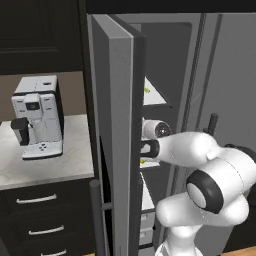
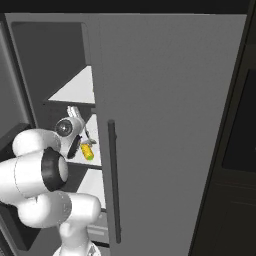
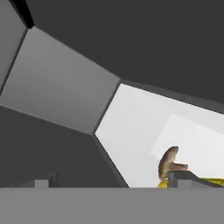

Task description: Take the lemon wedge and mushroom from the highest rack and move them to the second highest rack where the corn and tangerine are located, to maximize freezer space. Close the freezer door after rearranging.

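Fingertips point(image 3: 181, 177): two dark tips set wide apart at the bottom of the hand view, nothing between them. Gripper point(image 3: 111, 183) open and empty.

Mushroom point(image 3: 168, 162): brown lump lying on the second rack point(image 3: 131, 131), just beside one tip, possibly touching it. Risk: a sideways or hasty pull-back could nudge it and send it rolling off the rack.

Corn point(image 2: 87, 151): yellow cob on the same rack, close to the mushroom. Risk: jostled if the hand swings instead of backing out straight.

Lemon wedge point(image 1: 147, 90): yellow-green sliver on the highest rack point(image 1: 156, 96), near its front. Not yet moved, by the look of it. Risk: being tiny, it may slip the jaws or be pushed over the edge.

Freezer door point(image 1: 120, 140): open, edge-on beside the arm. Risk: the elbow may clip it on the way out.
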Robot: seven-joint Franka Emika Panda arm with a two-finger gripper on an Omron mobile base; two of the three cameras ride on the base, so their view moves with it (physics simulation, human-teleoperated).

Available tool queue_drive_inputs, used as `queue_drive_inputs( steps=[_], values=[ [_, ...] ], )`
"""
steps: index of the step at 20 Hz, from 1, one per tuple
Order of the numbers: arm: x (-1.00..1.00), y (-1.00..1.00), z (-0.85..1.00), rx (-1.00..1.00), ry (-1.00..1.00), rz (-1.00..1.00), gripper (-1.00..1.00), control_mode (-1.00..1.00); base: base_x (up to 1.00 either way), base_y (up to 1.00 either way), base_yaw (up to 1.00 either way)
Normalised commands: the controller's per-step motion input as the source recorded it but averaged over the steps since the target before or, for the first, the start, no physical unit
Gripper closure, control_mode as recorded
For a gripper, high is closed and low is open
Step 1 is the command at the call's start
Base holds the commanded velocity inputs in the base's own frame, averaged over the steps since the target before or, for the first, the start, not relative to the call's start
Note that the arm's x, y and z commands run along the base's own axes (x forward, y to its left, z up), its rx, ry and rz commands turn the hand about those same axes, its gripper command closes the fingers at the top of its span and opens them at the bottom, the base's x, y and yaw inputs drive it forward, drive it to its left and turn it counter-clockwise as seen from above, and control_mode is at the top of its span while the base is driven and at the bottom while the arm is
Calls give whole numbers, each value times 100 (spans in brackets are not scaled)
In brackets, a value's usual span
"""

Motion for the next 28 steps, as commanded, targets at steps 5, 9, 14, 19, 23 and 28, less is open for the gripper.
queue_drive_inputs(
  steps=[5,9,14,19,23,28],
  values=[
    [-100,-5,48,11,15,1,-100,-100,0,0,0],
    [-100,-8,44,9,9,1,-100,-100,0,0,0],
    [-97,-6,99,0,0,4,-100,-100,0,0,0],
    [-84,-22,100,-15,0,10,-100,-100,0,0,0],
    [-33,-9,100,-35,0,14,-100,-100,0,0,0],
    [-13,0,68,-49,-1,13,-100,-100,0,0,0]
  ],
)
